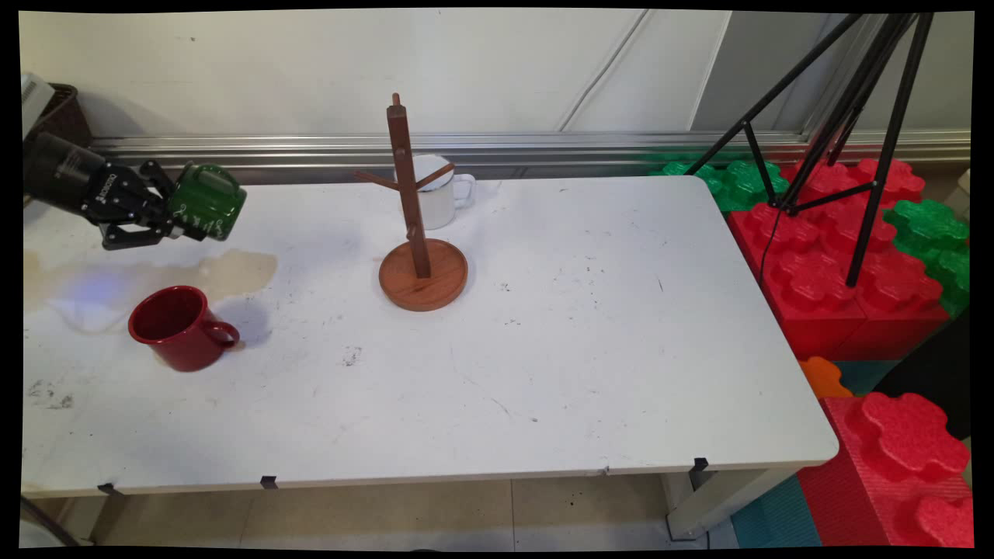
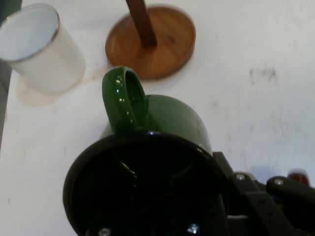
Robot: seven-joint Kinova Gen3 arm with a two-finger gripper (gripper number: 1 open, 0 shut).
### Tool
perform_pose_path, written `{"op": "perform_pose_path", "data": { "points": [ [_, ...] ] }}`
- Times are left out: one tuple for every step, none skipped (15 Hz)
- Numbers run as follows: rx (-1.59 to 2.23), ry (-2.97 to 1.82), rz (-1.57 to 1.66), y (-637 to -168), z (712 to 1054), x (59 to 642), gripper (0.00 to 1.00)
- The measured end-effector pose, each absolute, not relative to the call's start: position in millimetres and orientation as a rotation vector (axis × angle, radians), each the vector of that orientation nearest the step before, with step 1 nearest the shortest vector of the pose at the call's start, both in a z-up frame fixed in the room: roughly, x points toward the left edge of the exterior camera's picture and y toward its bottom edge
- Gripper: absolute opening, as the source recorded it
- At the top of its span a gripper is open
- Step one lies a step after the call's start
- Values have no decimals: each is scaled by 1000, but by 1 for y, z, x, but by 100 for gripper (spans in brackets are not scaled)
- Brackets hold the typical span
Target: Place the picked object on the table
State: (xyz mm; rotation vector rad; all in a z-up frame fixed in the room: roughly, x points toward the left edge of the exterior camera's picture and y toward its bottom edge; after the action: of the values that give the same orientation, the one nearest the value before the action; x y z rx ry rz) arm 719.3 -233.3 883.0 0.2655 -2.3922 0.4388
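Red mug [image 1: 180, 327] front-left; hand [image 1: 183, 225] w/ green mug [image 1: 208, 201] aloft.

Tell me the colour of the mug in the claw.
Green mug, dark inside; it shows best in the hand view, held by the claw.

A white rectangular bench [image 1: 590, 326] stands before a pale wall [image 1: 311, 62]; red and green foam blocks [image 1: 839, 256] and a black tripod [image 1: 862, 116] stand beside the bench.

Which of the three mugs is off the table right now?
The green mug, held tipped in the gripper at the left. The red mug and white mug stand on the table.
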Motion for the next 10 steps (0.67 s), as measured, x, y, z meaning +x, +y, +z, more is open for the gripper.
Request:
{"op": "perform_pose_path", "data": {
  "points": [
    [255,-2412,444,-233,881,723,0],
    [246,-2428,449,-233,879,725,0],
    [234,-2451,456,-233,877,729,0],
    [221,-2477,464,-234,874,733,0],
    [209,-2502,473,-234,871,736,0],
    [196,-2523,480,-236,869,739,0],
    [188,-2536,484,-236,867,740,0],
    [172,-2557,489,-237,865,742,0],
    [152,-2580,494,-238,861,745,0],
    [131,-2603,497,-239,858,747,0]
  ]
}}
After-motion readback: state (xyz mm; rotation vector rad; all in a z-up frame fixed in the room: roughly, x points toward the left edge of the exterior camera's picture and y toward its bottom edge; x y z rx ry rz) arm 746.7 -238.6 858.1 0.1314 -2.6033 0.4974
